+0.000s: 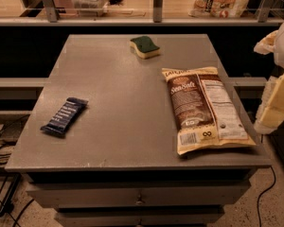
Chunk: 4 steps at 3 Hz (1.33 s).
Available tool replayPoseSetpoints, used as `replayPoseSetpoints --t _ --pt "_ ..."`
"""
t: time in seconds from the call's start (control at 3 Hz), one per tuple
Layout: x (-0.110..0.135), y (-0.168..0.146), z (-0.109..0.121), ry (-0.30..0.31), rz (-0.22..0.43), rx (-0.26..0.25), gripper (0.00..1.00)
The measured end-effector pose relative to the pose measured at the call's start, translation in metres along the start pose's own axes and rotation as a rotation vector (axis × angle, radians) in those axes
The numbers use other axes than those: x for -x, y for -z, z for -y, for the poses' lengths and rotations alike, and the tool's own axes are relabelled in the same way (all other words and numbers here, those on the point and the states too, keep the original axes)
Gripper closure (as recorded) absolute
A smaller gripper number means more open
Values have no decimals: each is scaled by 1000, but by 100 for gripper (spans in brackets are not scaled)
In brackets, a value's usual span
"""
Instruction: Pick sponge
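The sponge (145, 46) lies flat at the far middle of the grey table (118, 122). It has a dark green top over pale yellow foam and wavy sides. My gripper (276, 104) shows as pale yellow and white parts at the right edge of the view, beyond the table's right side. It is well to the right of the sponge and nearer to me, apart from it, with nothing seen in it.
A brown and yellow chip bag (204, 109) lies lengthwise on the right half of the table. A dark blue wrapped snack bar (65, 116) lies near the left edge. A railing and shelf (156, 19) run behind the table. Cables (0, 150) hang at the lower left.
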<state>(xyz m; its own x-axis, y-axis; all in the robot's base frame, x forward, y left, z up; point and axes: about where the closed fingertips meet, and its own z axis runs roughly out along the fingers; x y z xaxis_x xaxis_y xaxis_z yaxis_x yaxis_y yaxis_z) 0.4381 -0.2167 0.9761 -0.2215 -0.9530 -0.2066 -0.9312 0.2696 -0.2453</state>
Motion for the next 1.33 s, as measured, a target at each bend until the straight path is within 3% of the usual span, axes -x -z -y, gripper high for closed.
replayPoseSetpoints --t 0.33,0.67,1.0,1.33 --pt "1 2 1 -3 12 -9 0" --pt "9 0 5 -8 100 -24 0" --pt "36 -3 22 19 271 -77 0" --pt "63 -11 50 49 358 -139 0"
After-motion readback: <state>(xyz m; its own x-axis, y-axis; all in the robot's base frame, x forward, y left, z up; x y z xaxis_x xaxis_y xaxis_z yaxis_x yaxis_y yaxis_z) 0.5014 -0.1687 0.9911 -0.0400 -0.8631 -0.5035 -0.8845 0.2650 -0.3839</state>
